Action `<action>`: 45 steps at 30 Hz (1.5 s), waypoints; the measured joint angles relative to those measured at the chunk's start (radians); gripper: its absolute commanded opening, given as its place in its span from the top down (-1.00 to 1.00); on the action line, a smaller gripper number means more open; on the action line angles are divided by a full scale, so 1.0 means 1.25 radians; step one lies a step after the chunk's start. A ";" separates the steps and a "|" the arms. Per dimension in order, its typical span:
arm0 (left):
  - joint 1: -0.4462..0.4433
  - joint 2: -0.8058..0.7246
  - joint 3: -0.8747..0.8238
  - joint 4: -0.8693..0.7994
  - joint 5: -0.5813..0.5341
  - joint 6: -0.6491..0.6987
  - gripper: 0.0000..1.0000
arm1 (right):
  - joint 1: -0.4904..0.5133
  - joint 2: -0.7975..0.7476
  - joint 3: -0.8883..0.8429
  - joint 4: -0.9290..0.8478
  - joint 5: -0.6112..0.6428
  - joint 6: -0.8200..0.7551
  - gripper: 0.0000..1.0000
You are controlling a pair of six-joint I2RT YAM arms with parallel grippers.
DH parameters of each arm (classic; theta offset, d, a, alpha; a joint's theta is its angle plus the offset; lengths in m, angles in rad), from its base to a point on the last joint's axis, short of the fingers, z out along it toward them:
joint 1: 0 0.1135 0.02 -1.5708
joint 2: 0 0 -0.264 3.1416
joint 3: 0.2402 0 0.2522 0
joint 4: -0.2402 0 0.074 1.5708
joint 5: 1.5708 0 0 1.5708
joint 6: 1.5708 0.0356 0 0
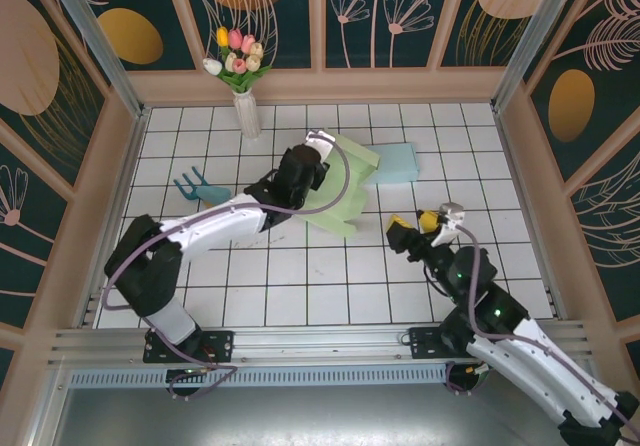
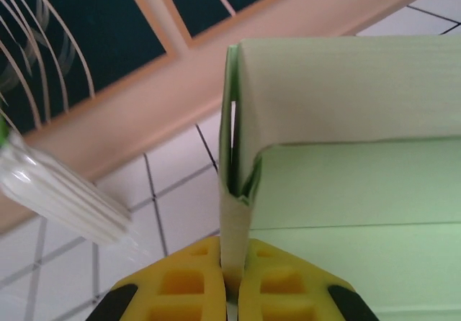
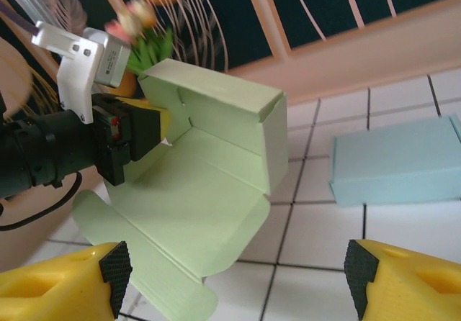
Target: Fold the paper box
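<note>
- Left pincer (image 2: 230, 272): yellow pads pressed together on an upright side wall of the pale green paper box (image 1: 352, 214).
- Box: mid-back of the white tiled surface (image 1: 300, 286). Back wall raised, near flaps lying flat. Folding judged part done.
- Right pincer (image 3: 230, 286): spread, empty, near the box's right side. Next move likely calls for it to raise a flat flap against the pinched wall.

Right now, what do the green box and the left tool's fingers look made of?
Green box: thin paperboard, matte; sharp creases and fine ribbed grain. Fingers of the left tool: yellow moulded plastic with recessed pockets; black pads, possibly rubber.
</note>
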 measured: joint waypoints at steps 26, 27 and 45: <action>-0.054 -0.184 -0.115 -0.373 0.145 0.903 0.76 | -0.001 -0.152 -0.003 -0.062 -0.034 0.009 -0.62; -0.055 -0.163 -0.103 -0.384 0.144 0.913 0.75 | -0.001 -0.152 -0.003 -0.062 -0.034 0.009 -0.62; -0.090 0.273 0.219 -0.578 0.090 0.973 0.18 | -0.001 -0.152 -0.008 -0.070 -0.032 0.009 -0.62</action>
